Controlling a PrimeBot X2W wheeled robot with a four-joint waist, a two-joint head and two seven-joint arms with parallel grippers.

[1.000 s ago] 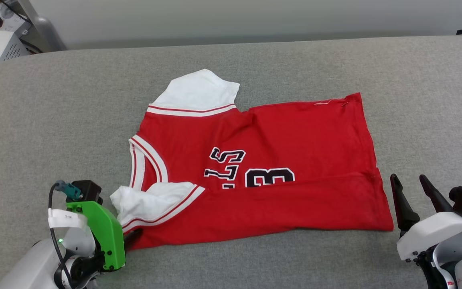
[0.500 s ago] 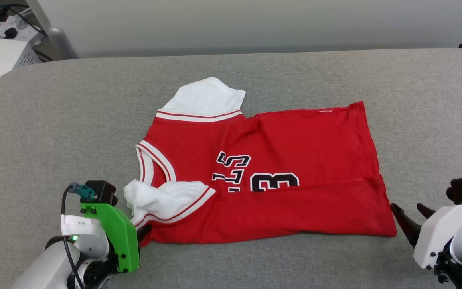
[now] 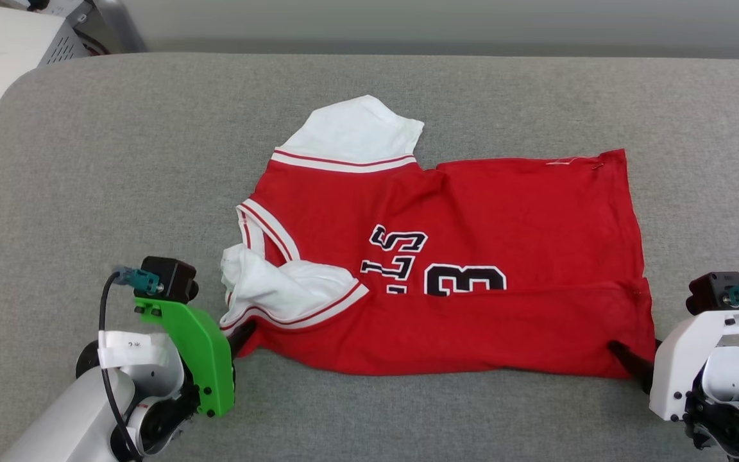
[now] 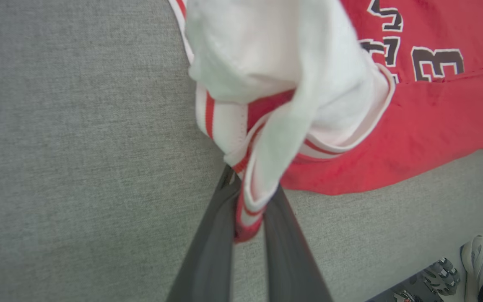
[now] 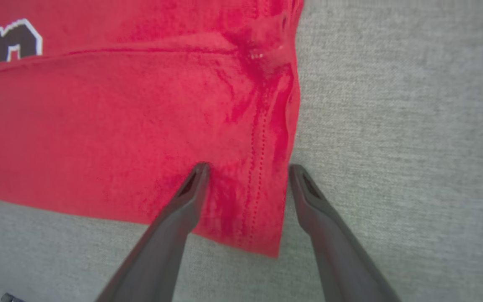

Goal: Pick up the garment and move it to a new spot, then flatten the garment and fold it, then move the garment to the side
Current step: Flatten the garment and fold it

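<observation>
Shirt (image 3: 472, 212): long axis crosswise, collar toward robot's left, hem right.
Left gripper (image 4: 250, 184): pinching shirt's near sleeve cuff.
Right gripper (image 5: 248, 167): wide apart, straddling shirt's near hem corner.

Bright, even light was spread over the grey fabric surface (image 3: 87, 160); thin shadows were cast beneath the garment (image 3: 504, 212). In the left wrist view its nearest part was rendered out of focus.

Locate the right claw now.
Lower right in the head view, at the near right corner of the garment; its wrist view shows the right claw open, fingers straddling that corner.
</observation>
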